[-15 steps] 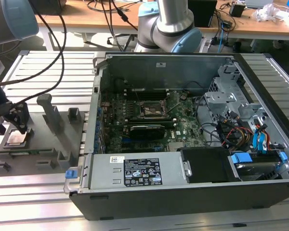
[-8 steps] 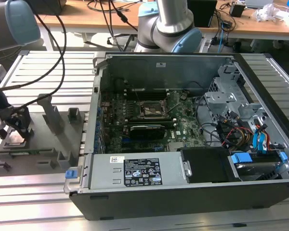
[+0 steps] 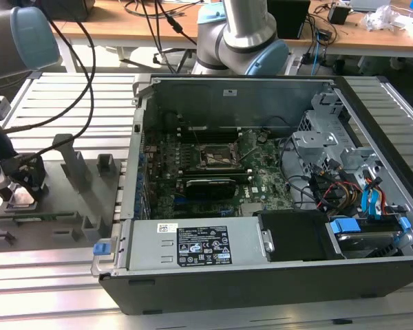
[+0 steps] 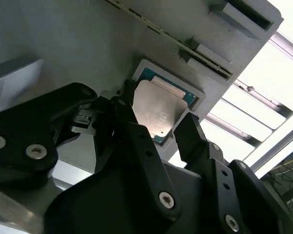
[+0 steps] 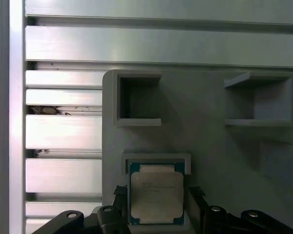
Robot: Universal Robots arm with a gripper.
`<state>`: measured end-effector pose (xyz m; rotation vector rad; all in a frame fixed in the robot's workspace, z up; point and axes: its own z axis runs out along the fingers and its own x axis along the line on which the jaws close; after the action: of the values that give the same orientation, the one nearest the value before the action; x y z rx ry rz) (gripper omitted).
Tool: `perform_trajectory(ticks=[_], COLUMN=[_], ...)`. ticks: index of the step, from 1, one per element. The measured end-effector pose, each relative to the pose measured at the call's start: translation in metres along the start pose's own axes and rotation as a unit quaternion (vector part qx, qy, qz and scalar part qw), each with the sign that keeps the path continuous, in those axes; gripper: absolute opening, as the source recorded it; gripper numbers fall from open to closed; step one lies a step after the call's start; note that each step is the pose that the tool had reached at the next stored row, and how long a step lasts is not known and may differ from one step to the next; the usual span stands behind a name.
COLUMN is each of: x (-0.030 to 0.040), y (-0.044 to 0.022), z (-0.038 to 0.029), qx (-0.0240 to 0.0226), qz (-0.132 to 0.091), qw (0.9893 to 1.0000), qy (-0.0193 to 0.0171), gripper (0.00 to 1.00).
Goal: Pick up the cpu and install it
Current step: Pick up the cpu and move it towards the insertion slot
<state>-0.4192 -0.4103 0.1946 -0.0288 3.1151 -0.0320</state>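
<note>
While the arm hangs low at the exterior view's left, its black two-fingered gripper [image 5: 157, 191] stands spread, pinching nothing. The cpu [image 5: 156, 197], a small flat square chip with a silvery metal top and green rim, lies directly between the fingers. It sits flat in a shallow pocket of the grey moulded plastic tray [image 3: 69, 206] on the slatted aluminium counter [image 3: 48, 275]. The chip is near enough square, and the fingers bracket two opposite edges closely; I cannot tell whether they touch. The open black computer case [image 3: 275, 275] stands well apart, toward the exterior view's right.
</note>
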Motion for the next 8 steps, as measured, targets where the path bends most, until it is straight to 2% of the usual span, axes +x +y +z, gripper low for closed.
perform_trajectory(ticks=[4,8], x=[0.0002,-0.0001], y=[0.0001,0.0015], z=[0.0051,0.0061], qx=[0.0000,0.0003], qz=[0.000,-0.001], qw=[1.0000,1.0000], qy=[0.0001,-0.0001], gripper=[0.60,0.60])
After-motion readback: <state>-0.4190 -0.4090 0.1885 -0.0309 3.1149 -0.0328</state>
